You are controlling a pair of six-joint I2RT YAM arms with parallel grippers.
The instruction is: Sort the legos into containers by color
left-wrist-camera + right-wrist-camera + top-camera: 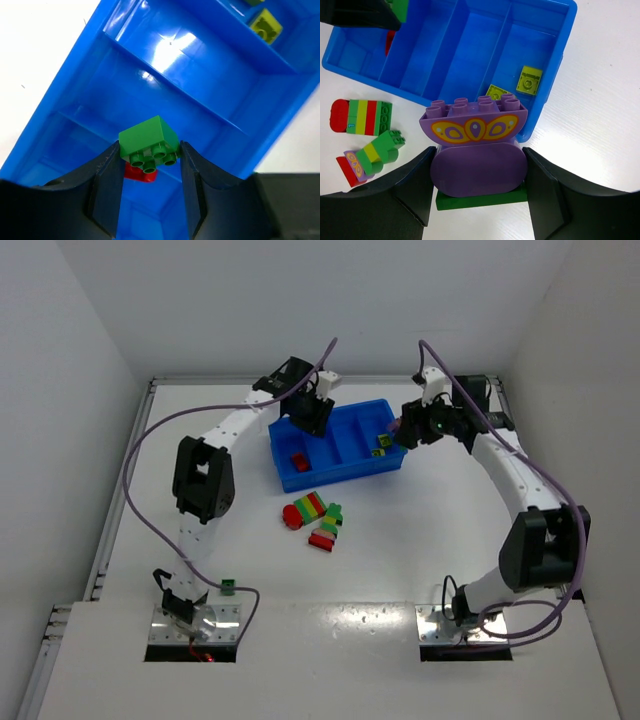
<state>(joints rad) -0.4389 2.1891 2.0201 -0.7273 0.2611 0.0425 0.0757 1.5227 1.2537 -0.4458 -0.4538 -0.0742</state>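
The blue tray lies at mid-table. My left gripper hangs over its left part, shut on a green brick; a red brick lies below it in the leftmost compartment. My right gripper is at the tray's right end, shut on a purple stack with a butterfly print and a green plate under it. Two yellow-green bricks lie in the rightmost compartment.
A striped red-green-yellow stack and a mixed stack lie on the table in front of the tray; both show in the right wrist view. A small green brick sits near the left arm's base.
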